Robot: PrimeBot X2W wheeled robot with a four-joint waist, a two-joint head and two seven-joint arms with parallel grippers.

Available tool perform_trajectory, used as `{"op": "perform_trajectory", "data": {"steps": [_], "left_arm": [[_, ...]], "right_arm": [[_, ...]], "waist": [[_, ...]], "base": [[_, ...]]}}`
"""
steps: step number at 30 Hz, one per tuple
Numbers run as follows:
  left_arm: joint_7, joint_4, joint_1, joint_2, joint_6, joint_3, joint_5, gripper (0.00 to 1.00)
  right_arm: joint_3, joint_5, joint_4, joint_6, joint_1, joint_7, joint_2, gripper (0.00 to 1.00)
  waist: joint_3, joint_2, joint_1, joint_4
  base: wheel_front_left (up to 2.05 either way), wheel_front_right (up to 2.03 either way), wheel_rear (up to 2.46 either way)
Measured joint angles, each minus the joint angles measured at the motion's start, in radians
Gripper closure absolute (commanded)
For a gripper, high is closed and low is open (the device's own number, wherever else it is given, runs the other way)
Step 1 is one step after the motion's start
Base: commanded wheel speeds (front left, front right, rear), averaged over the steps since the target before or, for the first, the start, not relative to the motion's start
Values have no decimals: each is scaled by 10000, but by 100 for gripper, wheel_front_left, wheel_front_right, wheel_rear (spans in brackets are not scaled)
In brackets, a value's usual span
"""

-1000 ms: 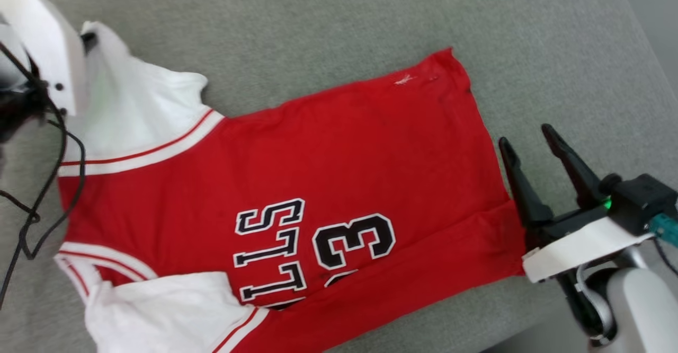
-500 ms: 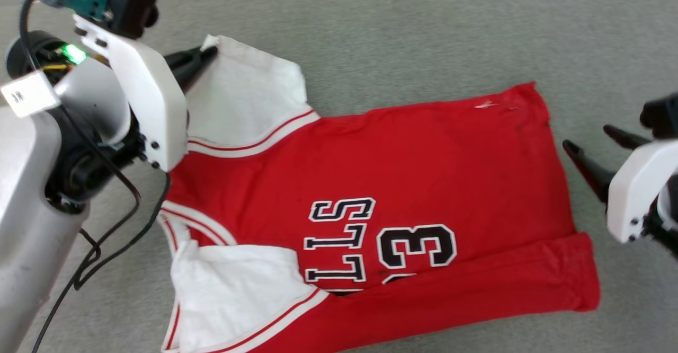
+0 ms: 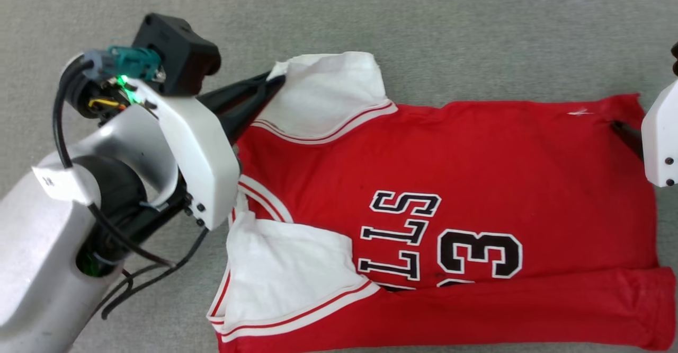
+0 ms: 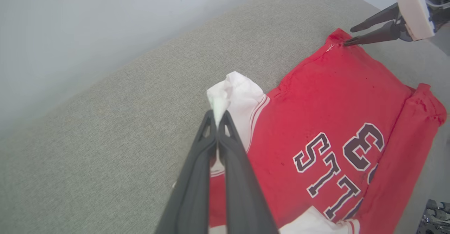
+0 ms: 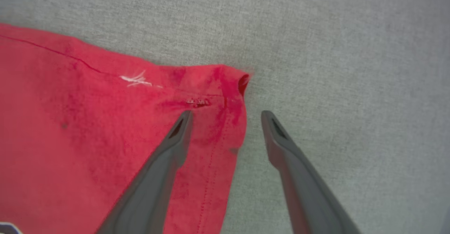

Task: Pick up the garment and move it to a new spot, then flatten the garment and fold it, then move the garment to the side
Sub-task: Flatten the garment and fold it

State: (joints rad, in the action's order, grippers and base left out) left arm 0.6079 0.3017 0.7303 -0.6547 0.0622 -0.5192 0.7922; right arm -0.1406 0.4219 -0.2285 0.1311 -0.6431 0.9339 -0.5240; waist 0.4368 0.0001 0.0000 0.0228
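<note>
The garment (image 3: 450, 167) lies spread on the grey surface (image 3: 424, 24), its long axis spanning both arms. The left pincer (image 4: 218, 116) is clamped on its white sleeve (image 4: 242, 93). The right pincer (image 5: 226, 112) gapes wide and empty, straddling the opposite hem corner (image 5: 232, 83).

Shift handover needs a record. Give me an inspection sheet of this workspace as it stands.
Surface: grey woven fabric.
Job's things: jersey lies flat, lettering up; near long edge folded over part of the number, near sleeve folded onto the chest.
Clutter: nothing seen.
Tools: left tool shut on the tip of the far white sleeve; right tool open at the far hem corner, one finger over red cloth, the other over the surface.
Cables: black cables loop loose off the left arm.
Surroundings: pale wall behind the surface.
</note>
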Motion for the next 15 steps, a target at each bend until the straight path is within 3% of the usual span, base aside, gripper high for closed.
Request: {"op": "perform_trajectory", "data": {"steps": [11, 12, 13, 15], "left_arm": [[-224, 690, -266, 138, -65, -196, -67, 100], [-230, 683, -282, 136, -63, -196, -61, 100], [-307, 635, -350, 192, -56, -196, 48, 100], [-357, 591, -423, 226, -46, -196, 121, 100]], "right_arm": [[234, -376, -1051, -21, -236, -52, 222, 0], [163, -324, -1049, -21, -227, -90, 171, 25], [125, -242, -1062, -19, -198, -259, 117, 100], [56, -155, -1070, -15, -171, -500, 148, 100]], "waist": [[454, 0, -1, 632], [469, 0, -1, 650], [466, 0, -1, 678], [419, 0, -2, 683]], "base": [[0, 0, 0], [0, 0, 0], [0, 0, 0], [0, 0, 0]]}}
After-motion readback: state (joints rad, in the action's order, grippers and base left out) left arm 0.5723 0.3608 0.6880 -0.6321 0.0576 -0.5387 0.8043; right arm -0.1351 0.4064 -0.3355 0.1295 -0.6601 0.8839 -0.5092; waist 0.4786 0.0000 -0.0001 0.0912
